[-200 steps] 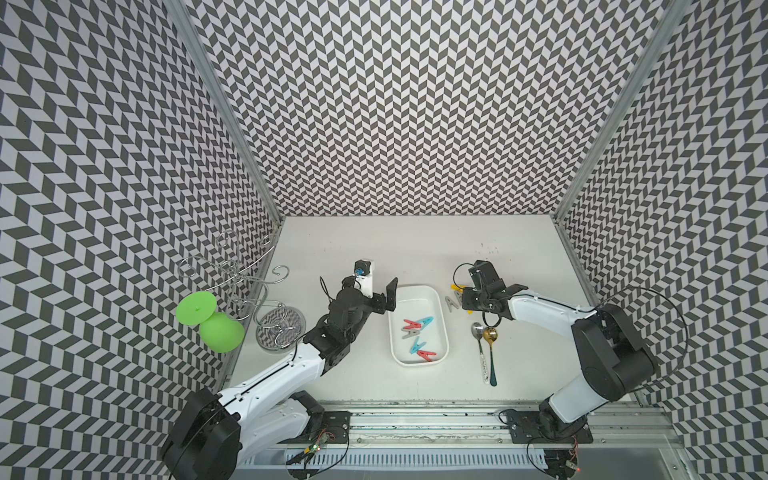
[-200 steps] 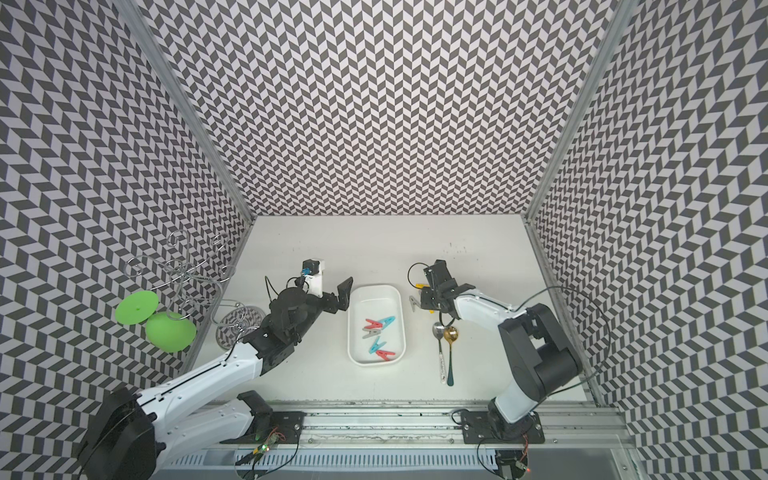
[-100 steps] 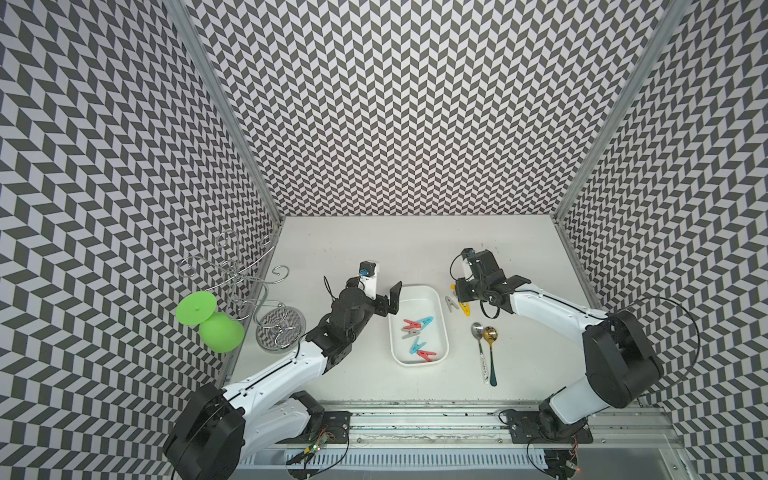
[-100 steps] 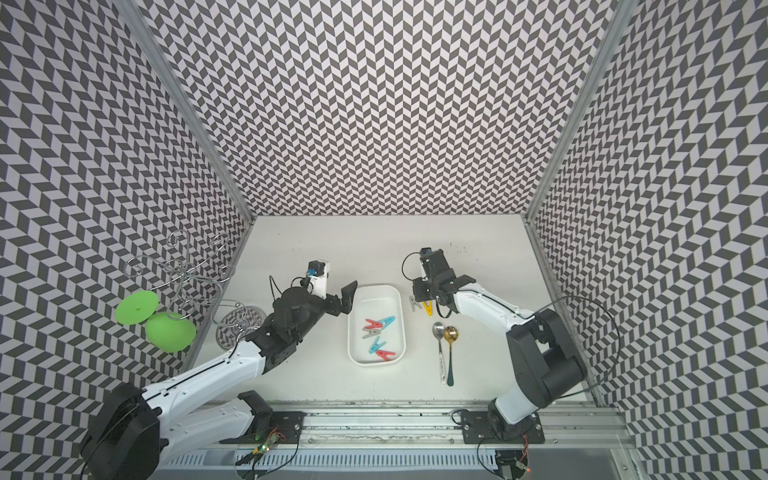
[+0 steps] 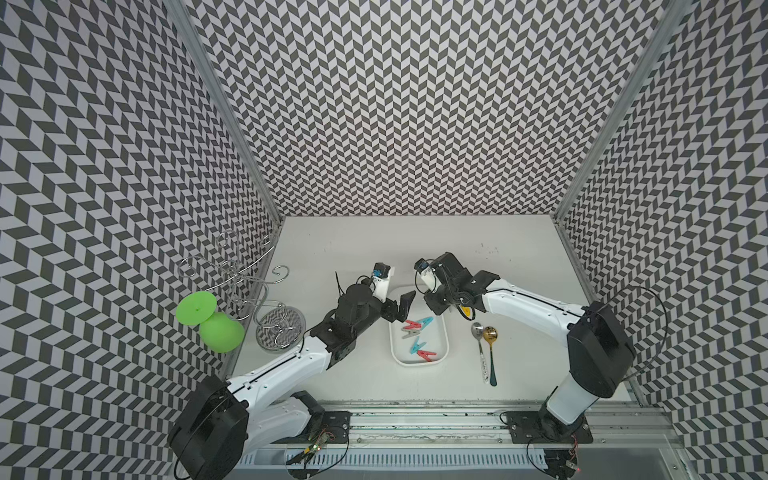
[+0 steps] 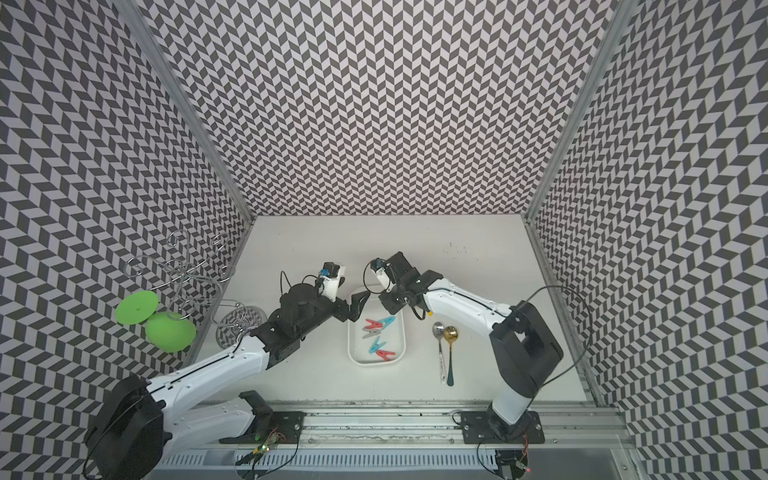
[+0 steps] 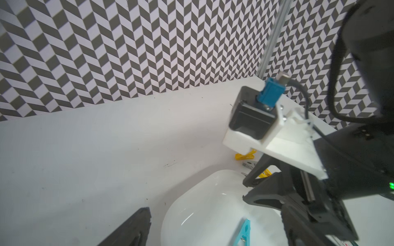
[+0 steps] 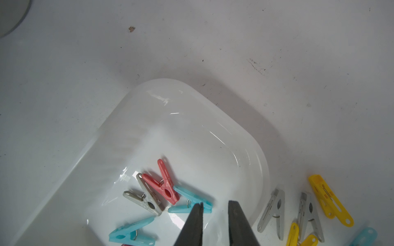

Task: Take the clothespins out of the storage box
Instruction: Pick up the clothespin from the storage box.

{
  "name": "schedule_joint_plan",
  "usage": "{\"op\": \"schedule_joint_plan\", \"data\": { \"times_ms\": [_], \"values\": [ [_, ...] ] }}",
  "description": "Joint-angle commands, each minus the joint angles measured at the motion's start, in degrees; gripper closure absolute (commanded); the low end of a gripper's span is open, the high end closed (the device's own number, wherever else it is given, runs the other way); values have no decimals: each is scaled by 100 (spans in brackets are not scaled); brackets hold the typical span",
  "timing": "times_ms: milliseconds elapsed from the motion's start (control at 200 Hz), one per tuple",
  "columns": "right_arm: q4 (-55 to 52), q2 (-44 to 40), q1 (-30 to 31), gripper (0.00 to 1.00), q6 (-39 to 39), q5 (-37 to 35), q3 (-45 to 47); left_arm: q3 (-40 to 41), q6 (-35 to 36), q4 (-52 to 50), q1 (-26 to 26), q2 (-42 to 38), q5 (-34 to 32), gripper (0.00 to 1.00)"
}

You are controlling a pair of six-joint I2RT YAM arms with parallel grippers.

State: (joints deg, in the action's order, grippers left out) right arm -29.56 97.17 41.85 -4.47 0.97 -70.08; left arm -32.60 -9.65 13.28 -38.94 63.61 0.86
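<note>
The right jaws stand a narrow slit apart with nothing between them. They hang over the box (image 8: 253, 147), one tip right above the tail of a blue pin (image 8: 191, 202). The left jaws gape wide and empty at the box's far corner, close beside the right jaws. Five pins (image 5: 411, 332) lie in the box (both top views show them), while a yellow pin (image 8: 330, 198) and others, grey and blue, lie on the desk (image 8: 191, 42) just outside the wall, to the side of the right jaws. The nearest trouble is that slit: it looks too tight to straddle a pin, so a descent as they stand would likely land a tip on the blue pin and shove or flip it rather than catch it. The blue pin also touches a red pin (image 8: 164, 187), which lies across a grey pin (image 8: 147, 198) just ahead of the jaws. A pinch taken too far forward could drag the red one up and drop it back in, or scatter all three. The box looks light and slick, so a tip catching its wall may slide it into the pins already out. Both jaws also crowd the same end of the box, and a reach by either risks a knock.
</note>
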Motion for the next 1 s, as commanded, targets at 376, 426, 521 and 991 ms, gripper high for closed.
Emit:
{"op": "schedule_joint_plan", "data": {
  "times_ms": [376, 426, 521, 991],
  "values": [
    [-374, 487, 147, 75, -280, 9, -453, -403, -1169, -2354, -162, -945, 676, 0],
    [-412, 584, 195, 75, -300, 12, -510, -438, -1204, -2528, -167, -1005, 641, 0],
    [-484, 782, 282, 75, -341, -68, -649, -481, -1226, -2840, -162, -1048, 426, 0],
    [-882, 1492, 412, 73, -774, -40, -915, -546, -1181, -3124, -173, -632, 672, 5]
  ]
}}
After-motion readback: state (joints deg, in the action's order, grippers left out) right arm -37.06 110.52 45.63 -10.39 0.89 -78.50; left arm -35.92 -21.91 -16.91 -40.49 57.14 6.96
